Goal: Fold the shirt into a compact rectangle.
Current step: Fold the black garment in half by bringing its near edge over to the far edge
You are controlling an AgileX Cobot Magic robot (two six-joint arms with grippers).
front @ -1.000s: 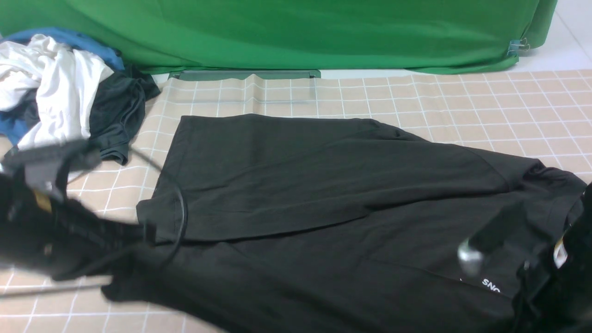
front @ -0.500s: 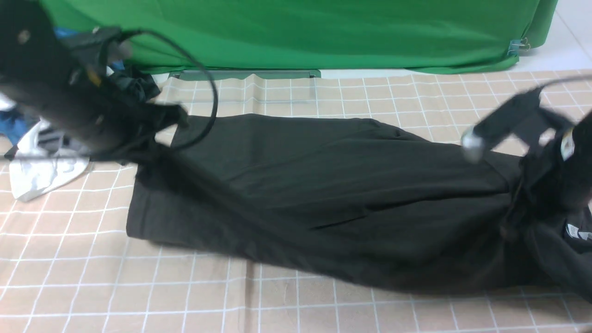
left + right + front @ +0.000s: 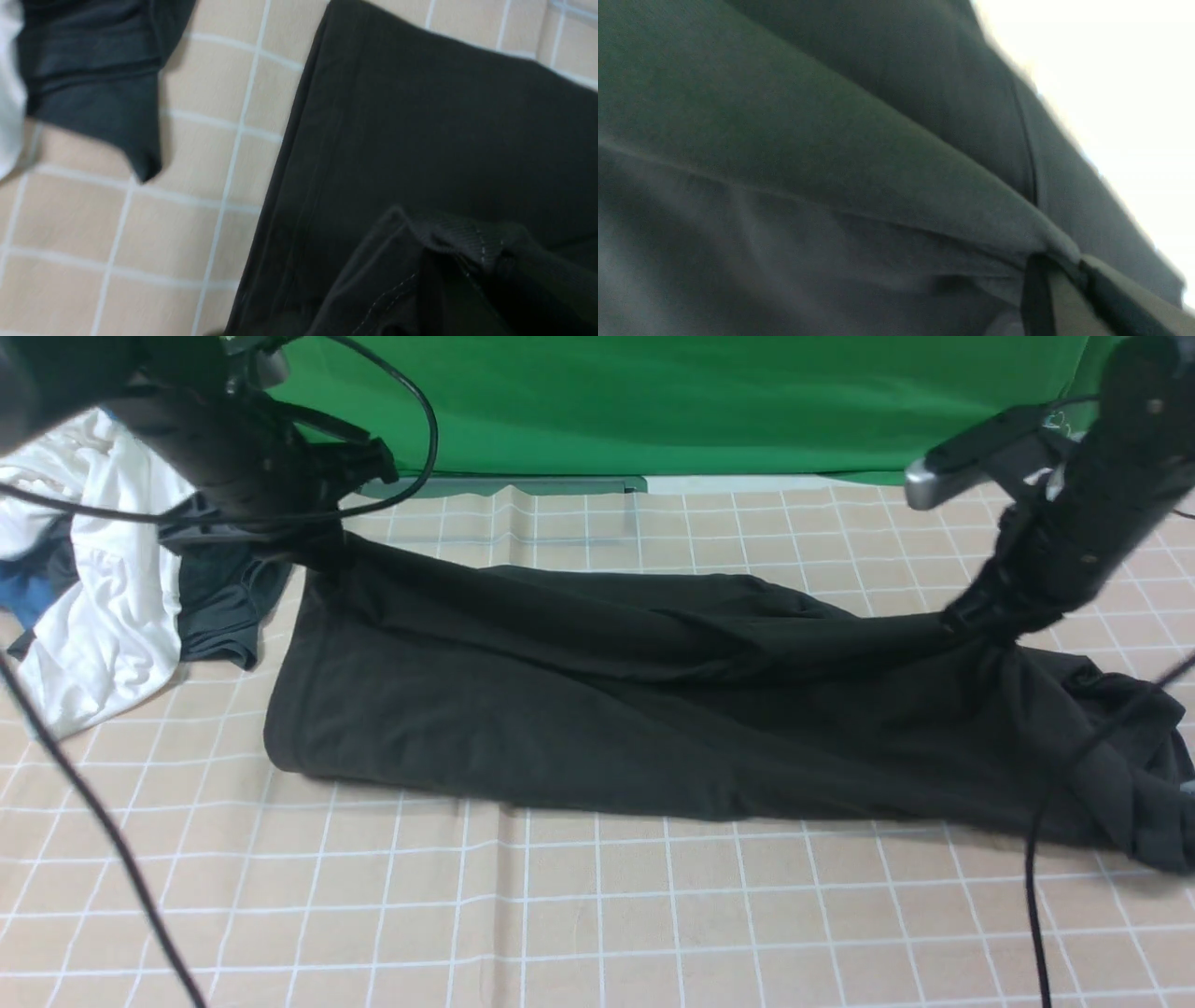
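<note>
The black shirt (image 3: 597, 709) lies across the checked cloth as a long band, doubled over lengthwise, with bunched cloth at its right end. My left gripper (image 3: 327, 546) is shut on the shirt's far left corner and holds it a little above the cloth. My right gripper (image 3: 976, 623) is shut on a gathered pinch of the shirt near its right end, lifted too. The fabric sags between the two grips. In the left wrist view the shirt (image 3: 444, 130) covers the jaws. In the right wrist view the shirt (image 3: 831, 163) is drawn taut into the gripper (image 3: 1057, 275).
A pile of white, blue and dark grey-green clothes (image 3: 103, 551) lies at the far left, close to the left arm. The dark grey-green garment (image 3: 93, 88) lies just beside the shirt's hem. A green backdrop (image 3: 653, 401) closes the far side. Black cables (image 3: 1041, 859) hang near both arms.
Both grippers have swung from the near side up and to the far side, carrying the shirt's near edge with them. The shirt now lies doubled as a narrower band.
</note>
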